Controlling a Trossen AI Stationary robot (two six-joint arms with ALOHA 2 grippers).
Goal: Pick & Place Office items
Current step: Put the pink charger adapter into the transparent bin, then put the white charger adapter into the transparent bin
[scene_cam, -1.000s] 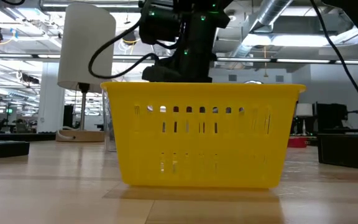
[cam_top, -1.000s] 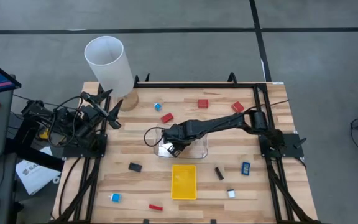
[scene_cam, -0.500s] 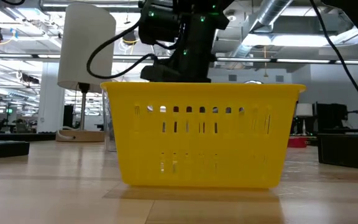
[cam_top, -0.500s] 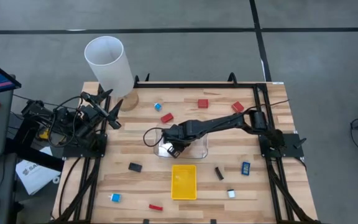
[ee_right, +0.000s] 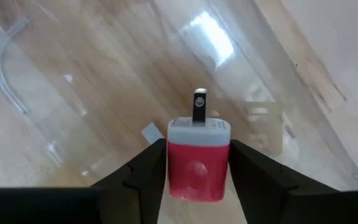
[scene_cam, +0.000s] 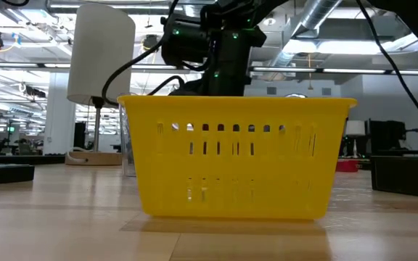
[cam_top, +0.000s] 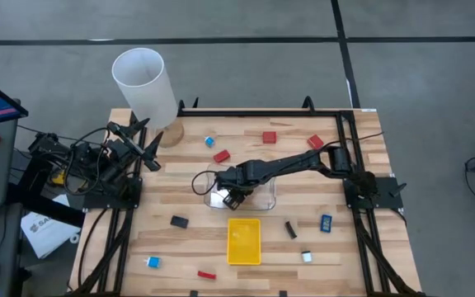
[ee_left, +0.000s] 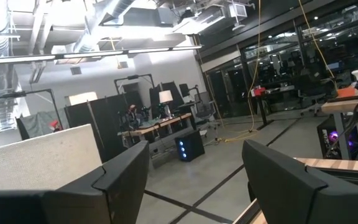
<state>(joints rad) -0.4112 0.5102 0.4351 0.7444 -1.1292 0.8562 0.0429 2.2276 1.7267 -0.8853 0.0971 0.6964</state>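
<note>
My right gripper (ee_right: 197,150) is over the clear plastic tray (cam_top: 258,196) at mid-table, shut on a small red piece with a white end and a black prong (ee_right: 199,165). My left gripper (cam_top: 143,142) waits open at the table's left edge, touching nothing; its wrist view looks out into the room. Other office items lie flat on the wood. Red blocks (cam_top: 269,137) (cam_top: 315,142) (cam_top: 221,155) sit toward the far side. Blue-and-white bits (cam_top: 326,223) (cam_top: 152,262), black bits (cam_top: 179,221) (cam_top: 290,229) and a red stick (cam_top: 206,275) lie toward the near side. My right gripper pinches the piece's red body (ee_right: 178,177) between its two fingers (ee_right: 146,169), one on each opposite side. The fingers come from above, pointing down into the clear tray. The white end and black prong (ee_right: 199,106) point away from the wrist toward the tray floor; whether they touch it I cannot tell.
The yellow tray (cam_top: 244,241) stands just nearer than the clear tray and fills the low view (scene_cam: 238,156), hiding the gripper there. The tall white cylinder (cam_top: 143,87) stands on a wooden base at the far-left corner. Black frame rails (cam_top: 349,157) run along the table's sides.
The right arm's wrist has dipped and turned a little above the clear tray, as the low view shows. It has stayed over the same spot in the high view.
</note>
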